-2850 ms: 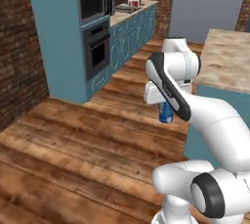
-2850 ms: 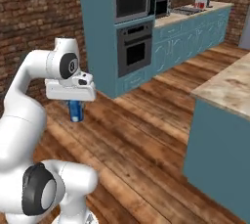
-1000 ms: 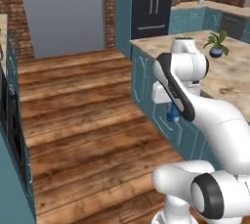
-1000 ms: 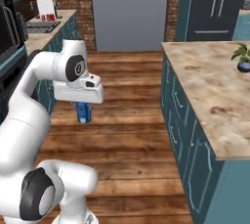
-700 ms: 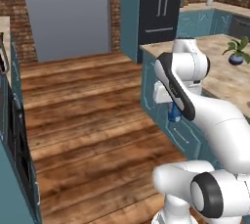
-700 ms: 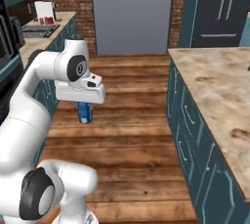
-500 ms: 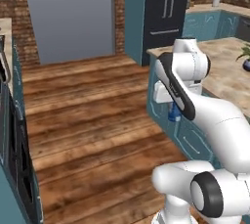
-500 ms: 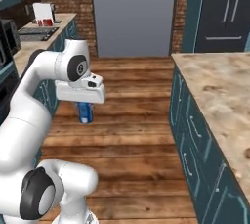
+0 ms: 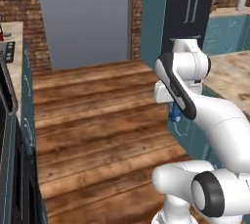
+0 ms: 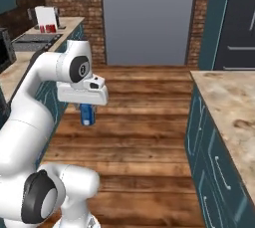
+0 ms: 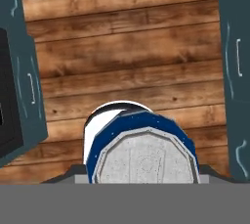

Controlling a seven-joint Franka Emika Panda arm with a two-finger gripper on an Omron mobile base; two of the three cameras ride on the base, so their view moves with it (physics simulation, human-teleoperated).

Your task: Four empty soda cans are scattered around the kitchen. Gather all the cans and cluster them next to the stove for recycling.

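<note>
The wooden floor [image 10: 144, 117] runs between two lines of teal cabinets toward a grey doorway [image 10: 147, 18], and the robot stands on it in the middle of the aisle. The island counter [image 10: 231, 107] lies on the robot's right. On the robot's left runs a longer counter, and on it, far up near the doorway, the stove [image 10: 35, 38] shows as a dark flat patch.

Just beyond the stove, against a white board, stand three small red shapes [image 10: 48, 28] that look like soda cans; they are too small to identify for certain. If they are cans, part of the cluster beside the stove is already in place.

The gripper [image 10: 87, 106] hangs over the floor, well short of the stove, pointing down. It is clamped on the blue can [image 10: 87, 114], which sits upright between the fingers with its lower half showing under the hand in both base views. In the hand view the silver top and blue rim of the blue can [image 11: 142, 154] sit right at the bottom, with floorboards beneath.

So this can is collected but not delivered: it remains to be carried to the counter and set down beside the stove. How many cans are still to be fetched cannot be told from these views.
</note>
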